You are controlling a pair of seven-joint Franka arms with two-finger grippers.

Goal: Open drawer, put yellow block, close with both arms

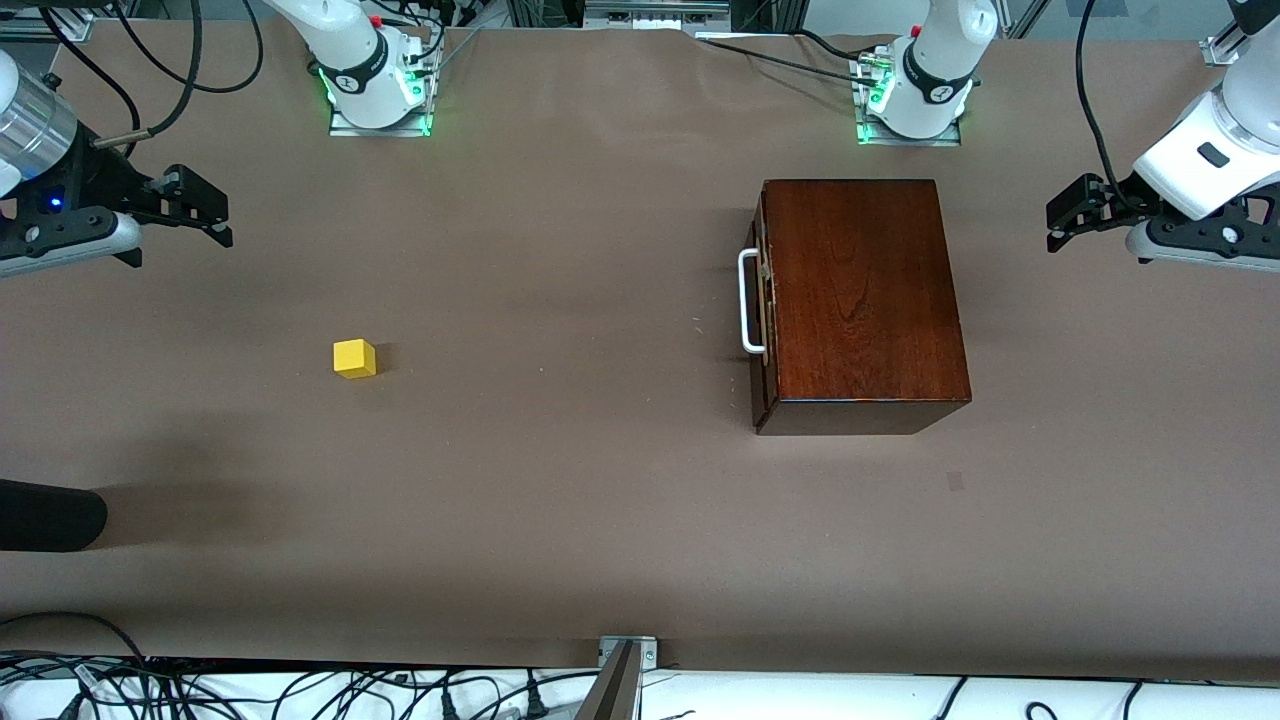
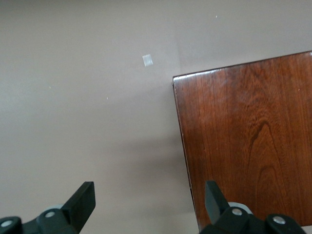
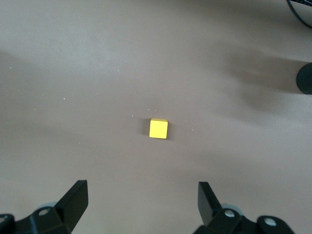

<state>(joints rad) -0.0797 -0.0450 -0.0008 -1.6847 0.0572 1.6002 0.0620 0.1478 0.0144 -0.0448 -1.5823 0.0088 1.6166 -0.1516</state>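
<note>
Nothing of the task looks done yet. The drawer (image 1: 762, 300) sits pushed flush into its dark mahogany box (image 1: 860, 300), its white handle (image 1: 747, 300) facing the right arm's end of the table with nothing touching it. The yellow block (image 1: 354, 358) rests alone on the brown table (image 1: 560, 480), well apart from the box and toward the right arm's end. The right gripper (image 1: 200, 210) hangs above the table edge at that end, fingers spread wide and empty; its wrist view shows the block lying on bare cloth between the two finger tips, some way below. The left gripper (image 1: 1075, 215) hovers above the table near the box's closed end (the one away from the handle), also spread wide with nothing in it, one finger (image 2: 214, 197) over the lid's edge in its wrist view. Whether the drawer is fully seated is hard to judge from above, though no pale tray shows. Opening, loading and closing all appear to remain.
</note>
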